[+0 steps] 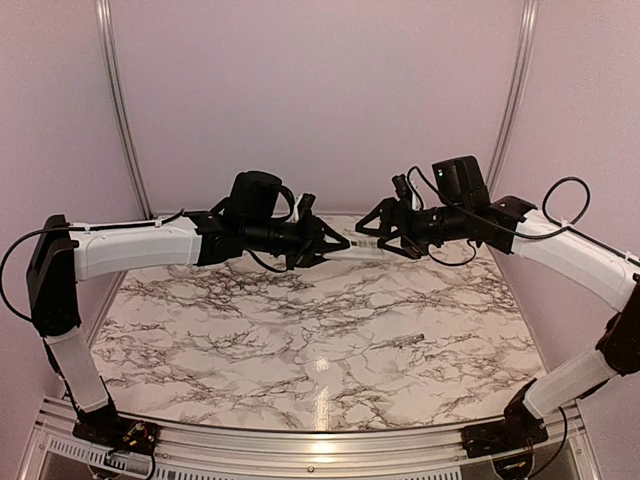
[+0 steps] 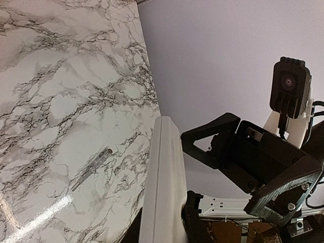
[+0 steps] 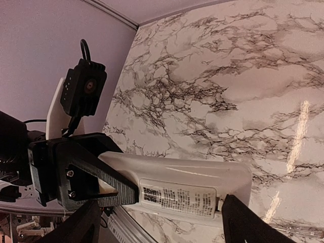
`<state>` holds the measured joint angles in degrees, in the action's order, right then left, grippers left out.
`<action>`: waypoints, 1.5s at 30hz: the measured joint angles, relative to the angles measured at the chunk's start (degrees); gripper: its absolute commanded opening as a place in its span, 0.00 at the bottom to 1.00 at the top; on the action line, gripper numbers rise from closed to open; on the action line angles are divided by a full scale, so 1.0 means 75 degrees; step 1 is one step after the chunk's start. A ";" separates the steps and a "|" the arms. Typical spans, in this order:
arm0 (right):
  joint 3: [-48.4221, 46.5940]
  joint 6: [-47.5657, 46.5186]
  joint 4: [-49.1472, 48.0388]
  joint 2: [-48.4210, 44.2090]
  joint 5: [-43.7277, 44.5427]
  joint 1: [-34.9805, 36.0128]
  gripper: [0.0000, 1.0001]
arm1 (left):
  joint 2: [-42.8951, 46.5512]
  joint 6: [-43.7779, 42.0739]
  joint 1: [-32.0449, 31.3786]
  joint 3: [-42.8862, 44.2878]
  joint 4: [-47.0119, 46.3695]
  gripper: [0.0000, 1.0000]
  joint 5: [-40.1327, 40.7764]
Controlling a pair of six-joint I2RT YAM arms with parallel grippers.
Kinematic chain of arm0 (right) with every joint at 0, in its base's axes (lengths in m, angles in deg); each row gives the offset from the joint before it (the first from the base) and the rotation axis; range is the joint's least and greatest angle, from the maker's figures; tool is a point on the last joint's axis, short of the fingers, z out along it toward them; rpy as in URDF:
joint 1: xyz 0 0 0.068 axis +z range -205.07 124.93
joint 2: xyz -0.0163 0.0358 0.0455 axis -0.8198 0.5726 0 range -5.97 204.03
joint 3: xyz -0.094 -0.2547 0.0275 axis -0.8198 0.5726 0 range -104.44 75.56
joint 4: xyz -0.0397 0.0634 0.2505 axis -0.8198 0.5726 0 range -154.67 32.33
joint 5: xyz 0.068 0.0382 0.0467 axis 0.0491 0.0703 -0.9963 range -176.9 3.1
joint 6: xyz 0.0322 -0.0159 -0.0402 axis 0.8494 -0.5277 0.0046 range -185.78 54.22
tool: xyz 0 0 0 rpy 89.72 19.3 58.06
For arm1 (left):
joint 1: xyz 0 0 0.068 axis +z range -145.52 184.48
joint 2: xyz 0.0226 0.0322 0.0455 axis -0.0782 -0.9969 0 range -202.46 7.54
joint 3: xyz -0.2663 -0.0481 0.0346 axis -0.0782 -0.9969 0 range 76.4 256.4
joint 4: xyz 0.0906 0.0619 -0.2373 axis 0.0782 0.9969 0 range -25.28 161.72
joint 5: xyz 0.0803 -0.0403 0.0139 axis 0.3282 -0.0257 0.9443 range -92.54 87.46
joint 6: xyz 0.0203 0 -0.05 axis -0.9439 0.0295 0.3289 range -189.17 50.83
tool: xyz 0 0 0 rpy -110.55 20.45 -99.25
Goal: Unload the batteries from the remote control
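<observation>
Remote control [image 1: 362,246] hangs in mid-air above the far part of the table [image 1: 250,340], its long axis running left-right between the two arms. Left gripper [image 1: 336,245] is clenched on the left end. Right gripper [image 1: 374,233] is spread wide at the other end, facing the labelled side and grasping nothing. Batteries aren't visible, probably inside. The right arm looks free to work on it.

Pale lilac walls [image 1: 320,90] close round a glossy white tabletop [image 1: 230,330] veined in grey and black like marble, with slim metal posts [image 1: 122,100] rising at its back corners, a metal rail [image 1: 300,446] along the near edge, and a bright streak of light [image 1: 322,392] shining off the surface.
</observation>
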<state>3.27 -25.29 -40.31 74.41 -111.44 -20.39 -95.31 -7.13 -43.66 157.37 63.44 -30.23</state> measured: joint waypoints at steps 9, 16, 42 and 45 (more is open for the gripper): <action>0.0102 0.0032 -0.0221 0.0000 -0.0125 -0.0003 0.81 | 0.0000 -0.0157 0.0079 0.0000 -0.0003 0.00 -0.0169; 0.0163 0.0079 -0.0338 -0.0003 -0.0230 -0.0009 0.81 | 0.0000 -0.0221 0.0122 -0.0003 0.0012 0.00 -0.0274; 0.0921 0.0551 -0.1309 -0.0251 -0.0866 -0.0061 0.82 | 0.0198 -0.0373 0.0189 -0.0382 -0.0082 0.00 -0.0568; 0.0976 0.0592 -0.1422 -0.0277 -0.0982 -0.0061 0.82 | 0.0259 -0.0376 0.0198 -0.0487 -0.0178 0.00 -0.0600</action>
<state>10.59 -20.85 -50.97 72.33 -118.80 -20.85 -93.36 -9.95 -42.17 153.72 62.11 -34.73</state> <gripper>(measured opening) 0.816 0.215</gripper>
